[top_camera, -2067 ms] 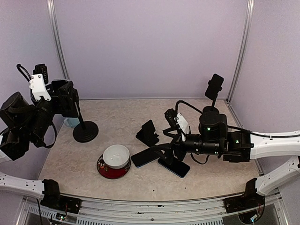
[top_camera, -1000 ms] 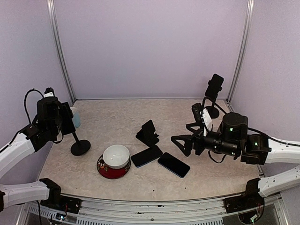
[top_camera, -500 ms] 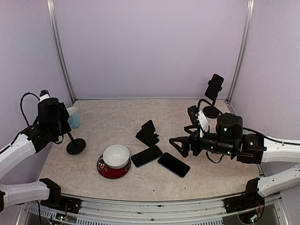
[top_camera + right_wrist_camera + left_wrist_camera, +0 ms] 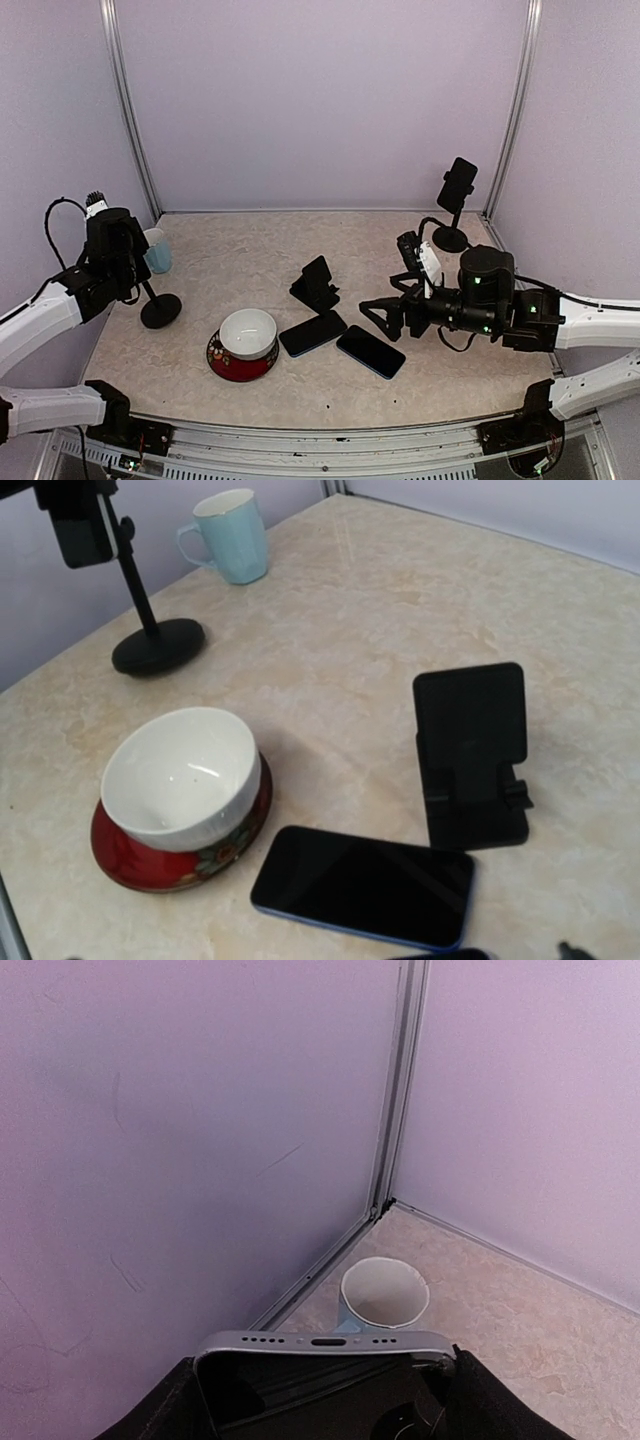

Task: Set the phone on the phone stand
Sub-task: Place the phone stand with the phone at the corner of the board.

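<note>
My left gripper is shut on a silver-edged phone clamped at the top of a black pole stand at the far left; its black fingers flank the phone. Two dark phones lie flat mid-table: a blue-edged one and another to its right. A small black folding phone stand stands empty just behind them. My right gripper hovers open and empty above the right phone's far end.
A white bowl sits on a red plate left of the phones. A light-blue mug stands by the left wall. A second pole stand holding a phone stands at the back right corner.
The left arm has come down and drawn the pole stand with its phone leftward toward the wall. The right gripper pulled back right, then eased left and down toward the phones.
</note>
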